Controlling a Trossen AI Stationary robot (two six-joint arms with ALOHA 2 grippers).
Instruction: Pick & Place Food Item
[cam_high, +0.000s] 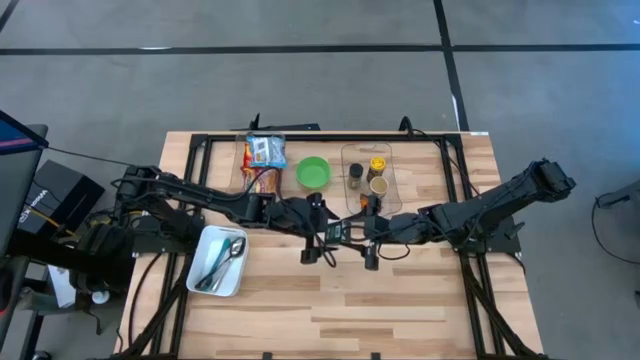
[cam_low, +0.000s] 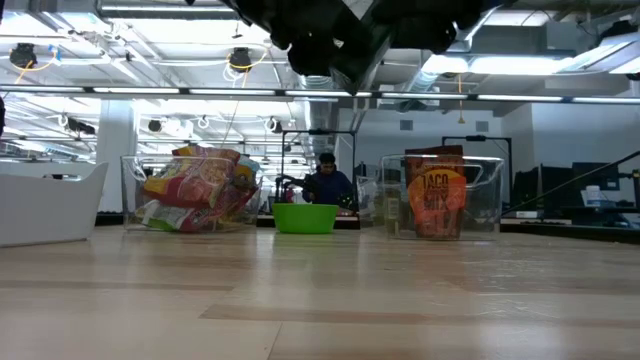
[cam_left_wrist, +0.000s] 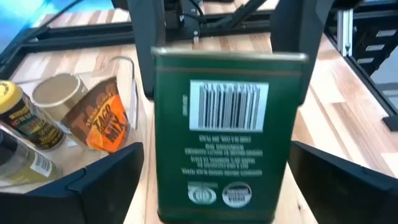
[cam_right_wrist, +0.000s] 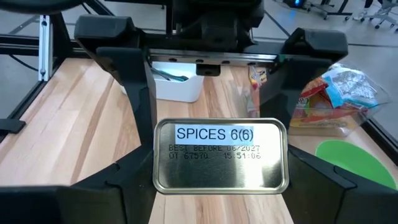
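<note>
A green rectangular spice tin (cam_left_wrist: 230, 130) hangs in the air over the middle of the table, between my two grippers. Its barcode face is up and its stamped metal bottom (cam_right_wrist: 221, 155) faces my right wrist. My right gripper (cam_right_wrist: 221, 193) is shut on the tin; it also shows in the high view (cam_high: 371, 234). My left gripper (cam_left_wrist: 217, 186) faces it from the table's left side (cam_high: 314, 230). It is open, with a finger on either side of the tin's other end and a small gap on each side. My right gripper pinches the tin's bottom end by its two narrow sides (cam_right_wrist: 157, 165), one finger on each. The fingers come level from the table's right side and lie along the tin. The tin is lifted clear of the table and lies level, barcode face up.
At the far side stand a clear bin of snack bags (cam_high: 263, 160), a green bowl (cam_high: 313, 172) and a clear bin with spice jars and a taco mix packet (cam_high: 370, 175). A white tray with utensils (cam_high: 220, 262) sits at the left. A person (cam_low: 326, 180) is beyond the table.
</note>
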